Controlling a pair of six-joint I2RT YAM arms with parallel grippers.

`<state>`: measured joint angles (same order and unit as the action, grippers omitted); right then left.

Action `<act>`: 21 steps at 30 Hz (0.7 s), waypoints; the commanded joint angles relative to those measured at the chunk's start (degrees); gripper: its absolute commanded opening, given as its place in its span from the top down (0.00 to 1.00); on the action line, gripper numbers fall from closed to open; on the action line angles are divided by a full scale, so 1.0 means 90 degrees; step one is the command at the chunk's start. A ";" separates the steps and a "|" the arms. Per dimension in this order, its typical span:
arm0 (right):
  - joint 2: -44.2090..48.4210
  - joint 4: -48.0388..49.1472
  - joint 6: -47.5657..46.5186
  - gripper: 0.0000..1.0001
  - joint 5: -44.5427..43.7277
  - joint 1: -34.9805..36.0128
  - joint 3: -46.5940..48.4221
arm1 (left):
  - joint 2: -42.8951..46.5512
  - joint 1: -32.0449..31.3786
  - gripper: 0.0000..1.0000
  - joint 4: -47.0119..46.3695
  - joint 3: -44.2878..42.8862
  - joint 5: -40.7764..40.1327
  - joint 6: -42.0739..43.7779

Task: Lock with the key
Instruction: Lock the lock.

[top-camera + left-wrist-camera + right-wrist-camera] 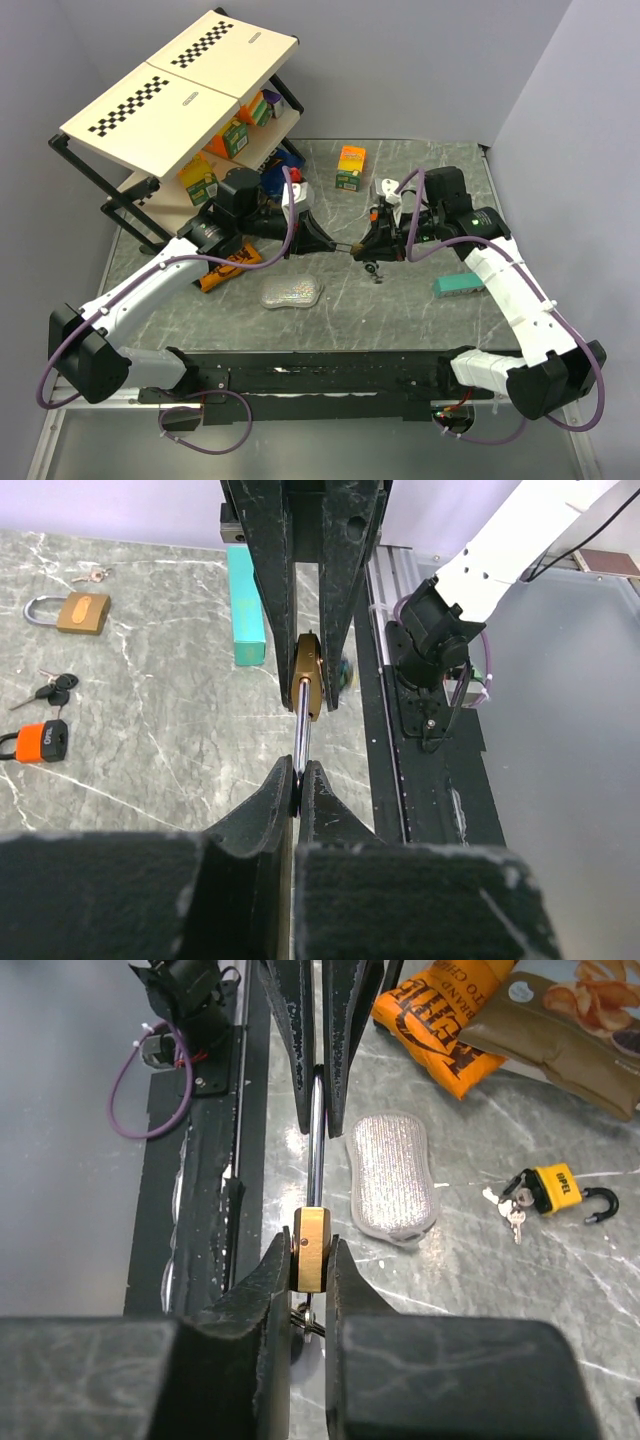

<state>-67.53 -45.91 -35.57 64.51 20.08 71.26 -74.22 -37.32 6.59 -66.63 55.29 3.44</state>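
Observation:
A brass padlock [354, 246] is held in the air between my two grippers. My right gripper [311, 1260] is shut on its brass body [311, 1248]. The steel shackle [316, 1150] runs straight away from the body to my left gripper [299, 780], which is shut on the shackle's [301, 742] far end. In the left wrist view the brass body [308, 675] sits between the right arm's fingers [340, 600]. A key on a ring [312, 1320] hangs at the body's underside, partly hidden behind my right fingers.
On the table lie a second brass padlock [80, 611], an orange padlock with keys [40, 742], a yellow padlock with keys [553, 1188], a teal box [458, 285], a silver pouch [292, 293], an orange snack bag [455, 1020] and an orange-green box [350, 167]. A shelf rack [190, 110] stands back left.

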 commanded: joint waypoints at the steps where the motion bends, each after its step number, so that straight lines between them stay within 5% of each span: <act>1: 0.0061 0.0812 0.0221 1.00 0.0264 0.0230 0.0110 | -0.0045 -0.0179 0.99 -0.0536 -0.0204 0.0175 -0.0206; 21: -0.0280 0.2523 0.1726 1.00 0.0762 0.0474 0.0226 | -0.0230 -0.0785 0.99 -0.1261 0.0255 0.0185 -0.0578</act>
<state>-68.25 -40.27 -24.40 64.12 21.23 70.85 -74.08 -38.50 0.21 -64.84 53.76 -1.34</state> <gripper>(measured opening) 0.232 0.034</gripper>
